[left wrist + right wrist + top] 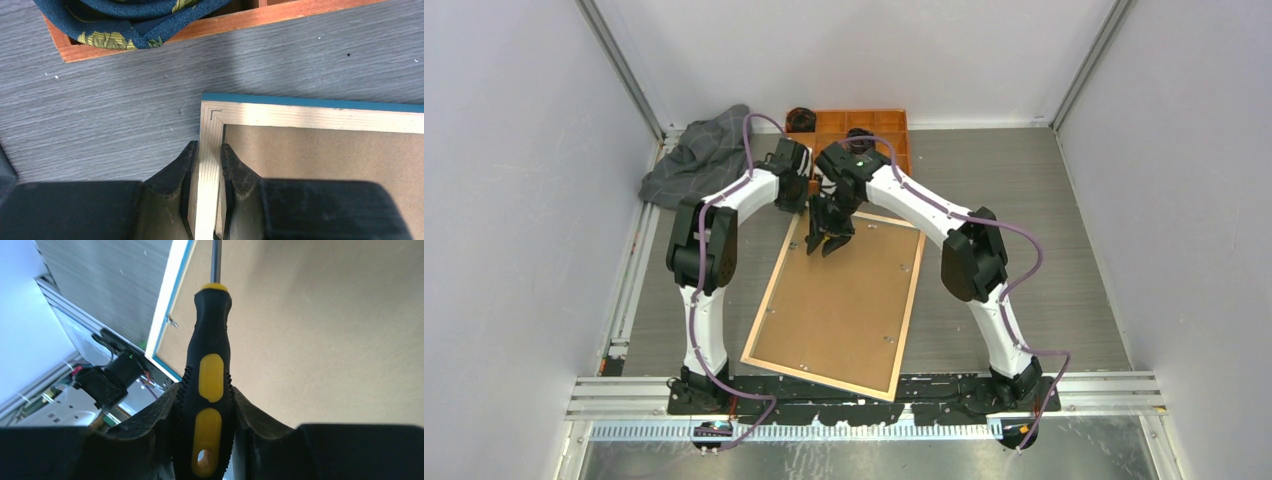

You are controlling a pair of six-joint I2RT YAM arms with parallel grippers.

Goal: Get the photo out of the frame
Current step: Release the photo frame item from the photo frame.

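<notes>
Grey table (100,115): left gripper (209,152) pinches thin blue-fronted wooden frame (310,114), upper-left corner; right gripper (207,395) grasps black-and-yellow screwdriver (211,335); small metal clips (172,321) probably need levering next.

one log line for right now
left gripper: clamps frame rim | right gripper: holds screwdriver over backing | frame: face down, backing on | photo: hidden

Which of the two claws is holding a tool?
The right gripper: it is shut on a black-and-yellow screwdriver, while the left gripper clamps the wooden rim of the frame near its corner.
</notes>
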